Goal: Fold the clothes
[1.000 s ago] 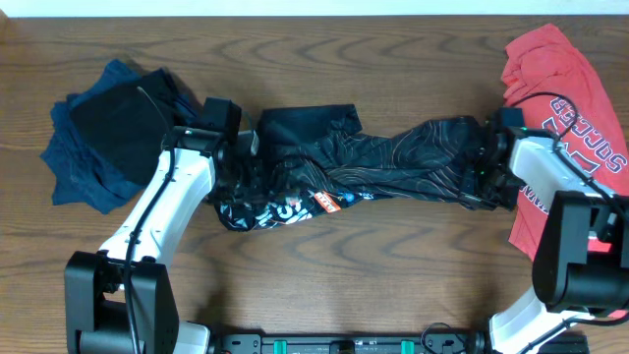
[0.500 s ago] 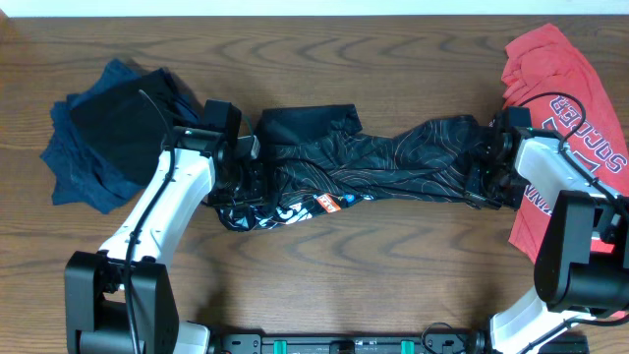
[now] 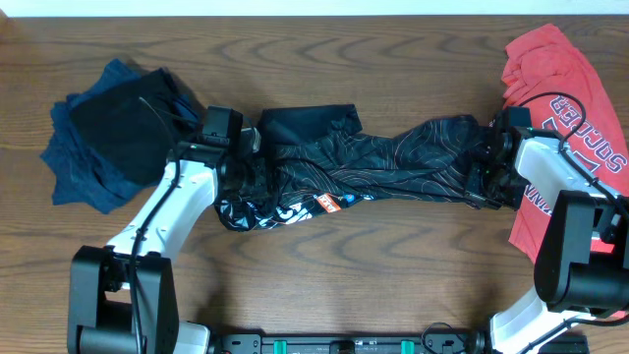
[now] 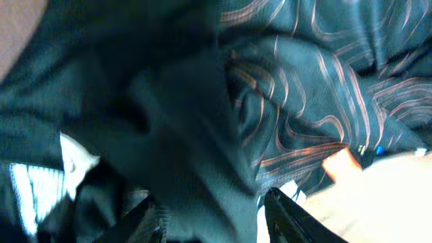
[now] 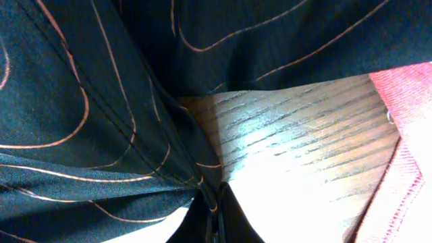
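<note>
The jersey [image 3: 383, 162] lay on the table [image 3: 393, 275] as a bunched band, its long axis running left to right between the arms. The right gripper [image 3: 484, 169] held the right end with its jaws pinched on the cloth, beside a red shirt [image 3: 560, 88]. The left gripper [image 3: 236, 172] stood over the left end, jaws spread with loose folds between them. The tips of both jaws showed in front of the dark cloth, and sleeves and hem could not be told apart.
</note>
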You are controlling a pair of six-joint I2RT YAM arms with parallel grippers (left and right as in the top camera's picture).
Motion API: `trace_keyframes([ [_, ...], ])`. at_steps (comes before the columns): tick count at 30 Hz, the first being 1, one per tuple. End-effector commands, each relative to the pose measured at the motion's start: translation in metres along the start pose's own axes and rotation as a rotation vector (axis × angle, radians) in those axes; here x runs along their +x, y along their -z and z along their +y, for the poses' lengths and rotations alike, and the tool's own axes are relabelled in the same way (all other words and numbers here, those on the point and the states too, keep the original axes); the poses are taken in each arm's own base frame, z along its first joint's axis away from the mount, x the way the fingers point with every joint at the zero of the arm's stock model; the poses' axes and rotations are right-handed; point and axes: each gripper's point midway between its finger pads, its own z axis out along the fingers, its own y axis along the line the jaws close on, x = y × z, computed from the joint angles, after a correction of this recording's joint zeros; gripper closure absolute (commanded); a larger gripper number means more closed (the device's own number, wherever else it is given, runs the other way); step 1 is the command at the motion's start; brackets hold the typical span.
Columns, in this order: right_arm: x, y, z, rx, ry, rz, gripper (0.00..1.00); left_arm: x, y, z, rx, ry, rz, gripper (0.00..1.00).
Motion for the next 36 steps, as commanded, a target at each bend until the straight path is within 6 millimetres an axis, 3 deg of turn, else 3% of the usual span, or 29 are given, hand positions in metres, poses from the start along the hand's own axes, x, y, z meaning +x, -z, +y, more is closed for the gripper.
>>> trace_keyframes([
  [1,-0.009,0.010,-0.002,-0.003,-0.013,-0.038,0.99,0.002,-0.008,0.000,0.009,0.031,0.004,0.52],
  [3,-0.008,0.010,-0.002,-0.007,-0.013,-0.037,0.99,-0.001,-0.012,0.001,0.011,0.029,-0.002,0.55],
  [4,-0.008,0.010,-0.001,-0.010,-0.013,-0.036,0.99,-0.003,-0.014,0.001,0.012,0.027,-0.006,0.62],
  [5,-0.008,0.010,0.000,-0.013,-0.013,-0.035,0.99,-0.005,-0.017,0.001,0.013,0.027,-0.008,0.76],
  [7,-0.008,0.010,0.000,-0.013,-0.013,-0.035,0.99,-0.007,-0.021,0.001,0.018,0.037,-0.012,0.81],
  [9,-0.008,0.010,0.000,-0.013,-0.013,-0.035,0.99,-0.007,-0.023,0.002,0.017,0.044,-0.008,0.80],
  [12,-0.008,0.010,0.000,-0.013,-0.013,-0.035,0.99,-0.005,-0.025,0.003,0.014,0.048,0.002,0.65],
  [19,-0.008,0.010,0.000,-0.013,-0.012,-0.035,0.99,0.003,-0.025,0.005,0.003,0.099,0.033,0.65],
  [20,-0.008,0.010,0.000,-0.014,-0.013,-0.036,0.99,0.000,-0.025,0.004,0.008,0.095,0.023,0.71],
  [22,-0.008,0.010,0.000,-0.014,-0.013,-0.036,0.99,-0.006,-0.025,-0.003,0.047,0.084,0.001,0.94],
  [24,-0.008,0.010,0.000,-0.014,-0.013,-0.035,0.99,-0.011,-0.022,-0.019,0.132,0.039,-0.012,0.94],
  [26,-0.008,0.010,0.001,-0.021,-0.011,-0.036,0.99,-0.018,-0.014,-0.038,0.230,-0.029,-0.038,0.94],
  [31,-0.014,0.022,0.007,-0.054,0.009,-0.063,0.99,-0.042,0.030,-0.054,0.270,-0.089,-0.175,0.94],
  [36,-0.033,0.080,0.024,-0.170,0.048,-0.189,0.99,-0.064,0.103,-0.059,0.299,-0.117,-0.386,0.94],
])
